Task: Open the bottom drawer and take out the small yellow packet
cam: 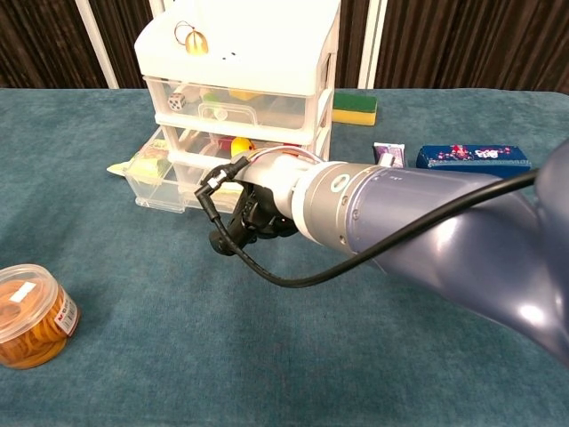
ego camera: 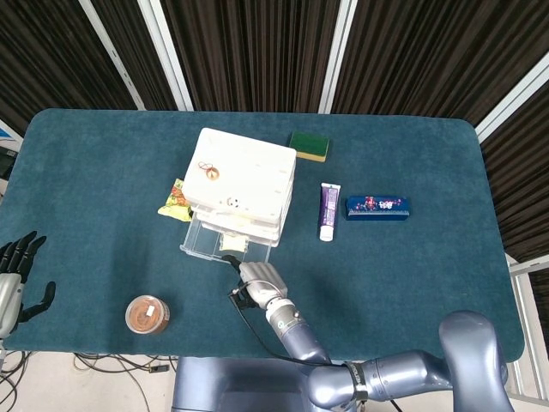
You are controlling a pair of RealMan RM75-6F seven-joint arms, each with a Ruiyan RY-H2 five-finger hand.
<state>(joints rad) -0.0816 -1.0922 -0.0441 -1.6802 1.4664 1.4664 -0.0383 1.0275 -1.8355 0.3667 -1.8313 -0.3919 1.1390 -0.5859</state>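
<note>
While fingers curl at the bottom drawer [ego camera: 213,242] front, right robot hand [ego camera: 256,279] grip unclear, left robot hand [ego camera: 15,276] spread, empty.

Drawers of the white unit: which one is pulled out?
The bottom drawer, sticking out past the two closed ones above, with the right hand at its front.

Teal felt-covered table [ego camera: 103,154], dark ribbed wall panels [ego camera: 249,51] (white strips between), possibly cables [ego camera: 129,365] below
</note>
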